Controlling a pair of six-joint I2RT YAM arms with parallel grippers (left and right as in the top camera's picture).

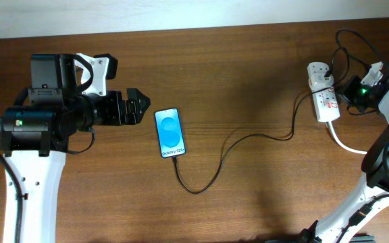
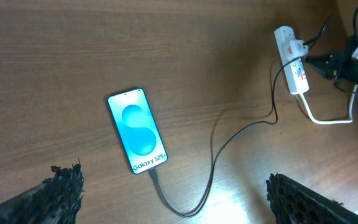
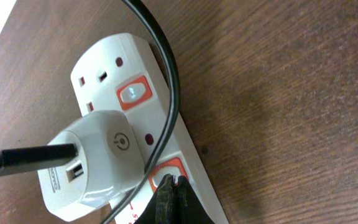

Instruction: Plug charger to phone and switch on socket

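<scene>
The phone [image 1: 170,132] lies flat on the table [image 1: 248,61], left of the middle, with its blue screen lit and facing up. Its top end points away from the robot. The charger [image 3: 36,160] meets the phone's near edge with its small tip, which looks seated in the port. From there the thin black cable loops towards the robot, then runs across the wood to the right and up to the socket [image 1: 322,94] at the far right.

The socket is a white strip with red-framed switches. A white adapter [image 3: 98,162] sits in one of its outlets, and the charger's black plug is pushed into the adapter's side.

The left fingers [image 2: 64,186] are spread as wide as they go and hold nothing. They hover just to the left of the phone, clear of it, one on each side of the wrist camera's view.

The right fingers [image 3: 169,199] are pinched together with nothing between them. Their dark tip is just off the socket, close to the red-framed switch [image 3: 165,173] beside the adapter. It looks to be just short of the switch, but I can't tell which way the rocker sits. A second switch [image 3: 133,93], further along the strip, is uncovered.
</scene>
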